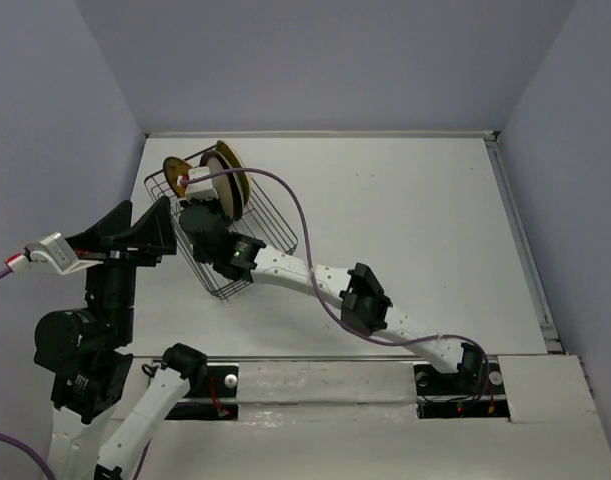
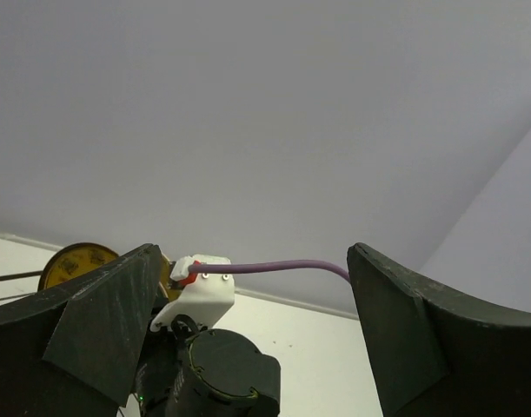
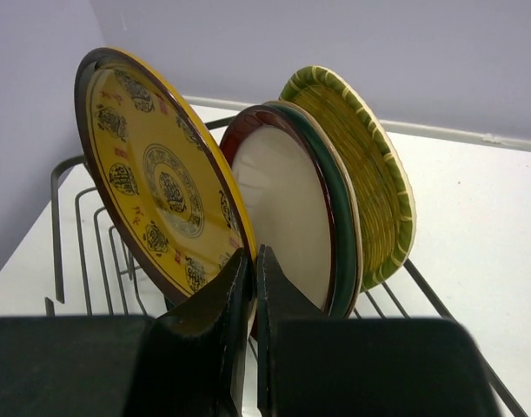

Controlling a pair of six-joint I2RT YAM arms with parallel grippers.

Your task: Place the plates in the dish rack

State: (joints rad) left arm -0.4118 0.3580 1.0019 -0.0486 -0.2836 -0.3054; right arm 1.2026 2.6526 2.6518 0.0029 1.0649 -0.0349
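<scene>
The dish rack [image 1: 275, 215] stands at the table's back left, its wire side [image 3: 74, 226] showing in the right wrist view. Over it I hold the yellow plate with dark pattern [image 3: 156, 182]; in it stand the red-rimmed cream plate [image 3: 291, 217], a green-edged plate [image 3: 341, 200] and the yellow ribbed plate [image 3: 369, 165]. My right gripper [image 3: 253, 261] is shut on the lower rim of the tilted patterned plate [image 1: 175, 170]. My left gripper [image 2: 252, 295] is open and empty, held up left of the rack [image 1: 155, 228]. Other plates are hidden.
The right arm [image 1: 365, 300] stretches diagonally across the table to the rack, trailing a purple cable [image 1: 305, 230]. Its wrist [image 2: 222, 365] sits right in front of my left gripper. The walls stand close behind and left of the rack.
</scene>
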